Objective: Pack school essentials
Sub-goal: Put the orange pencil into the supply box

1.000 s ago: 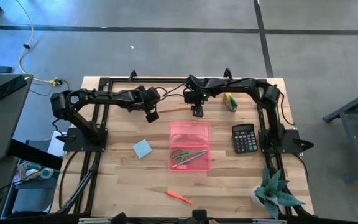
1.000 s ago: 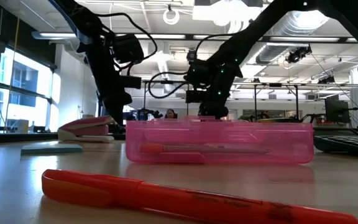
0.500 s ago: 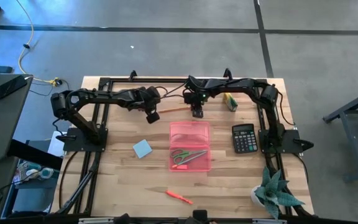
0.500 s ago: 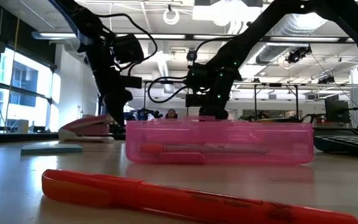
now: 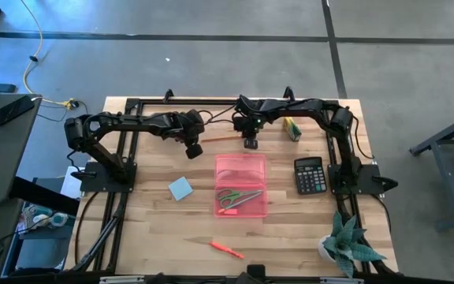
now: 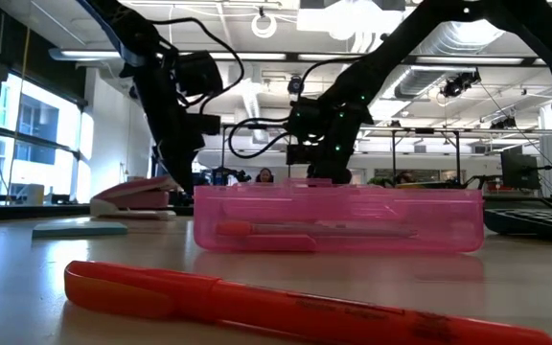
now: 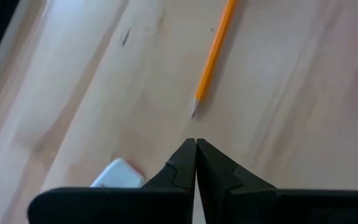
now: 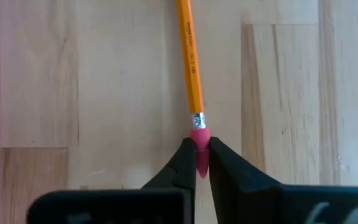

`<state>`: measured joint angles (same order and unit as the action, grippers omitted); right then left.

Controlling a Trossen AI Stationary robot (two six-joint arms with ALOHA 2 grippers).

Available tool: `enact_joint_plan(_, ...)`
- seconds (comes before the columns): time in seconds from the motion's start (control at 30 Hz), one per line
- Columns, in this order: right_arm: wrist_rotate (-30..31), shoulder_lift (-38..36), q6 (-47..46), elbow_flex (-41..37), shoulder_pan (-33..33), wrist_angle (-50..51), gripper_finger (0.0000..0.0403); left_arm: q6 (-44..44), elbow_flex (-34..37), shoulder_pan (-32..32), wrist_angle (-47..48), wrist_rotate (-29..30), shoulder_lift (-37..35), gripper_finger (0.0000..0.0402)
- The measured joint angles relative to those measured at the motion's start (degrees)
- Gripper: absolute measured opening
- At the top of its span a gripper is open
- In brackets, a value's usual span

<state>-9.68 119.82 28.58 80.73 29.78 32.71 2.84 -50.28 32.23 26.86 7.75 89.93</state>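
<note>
High view: the wooden table [image 5: 290,229] fills the frame's centre. At its middle lies the pink case [image 5: 241,184] holding green-handled scissors [image 5: 238,198]. In the upper centre, the right gripper [image 5: 251,143] pinches the pencil [image 8: 190,62] by its pink eraser [image 8: 200,149]. The left gripper [image 5: 193,149], fingers pressed together and empty, sits just left of the pencil's tip.

The wooden table [image 5: 156,229] stood on a grey concrete floor [image 5: 211,71] crossed by dark lines. Beyond it, tall windows [image 6: 27,144] admitted daylight at one side (ceiling lamps [image 6: 266,21] and exposed ducts [image 6: 448,43] overhead).
</note>
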Motion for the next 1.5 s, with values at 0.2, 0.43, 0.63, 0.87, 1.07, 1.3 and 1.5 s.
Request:
enact_joint_plan(0.2,0.12,-1.17,-0.02,-0.27,0.78,1.20,0.0007,-0.75,-0.02,-0.02,2.86,0.02,0.00,0.0003)
enact_joint_plan(0.43,1.08,-4.67,-0.53,-0.40,2.46,5.14,0.0006,-1.33,-0.02,-0.02,3.28,0.22,-2.62,0.0003)
enact_joint_plan(0.63,1.34,-9.67,-1.07,-0.33,2.93,8.43,0.0005,-1.80,-0.04,-0.02,3.03,0.24,-5.46,0.0003)
enact_joint_plan(0.87,3.03,-17.68,-3.07,-0.51,1.57,16.42,0.0005,-1.80,-0.04,-0.02,3.10,0.27,-6.78,0.0003)
enact_joint_plan(1.07,2.50,-26.97,-4.95,-6.58,-3.82,18.66,0.0005,-1.79,-0.04,-0.03,3.19,0.29,-6.78,0.0003)
enact_joint_plan(1.3,2.84,-34.25,-10.65,-17.01,-13.77,16.83,0.0005,-1.78,-0.04,-0.02,3.31,0.31,-6.78,0.0003)
enact_joint_plan(1.5,7.31,-34.80,-14.51,-20.72,-24.29,16.43,0.0005,-2.54,-0.04,-0.04,3.20,0.22,-6.78,0.0003)
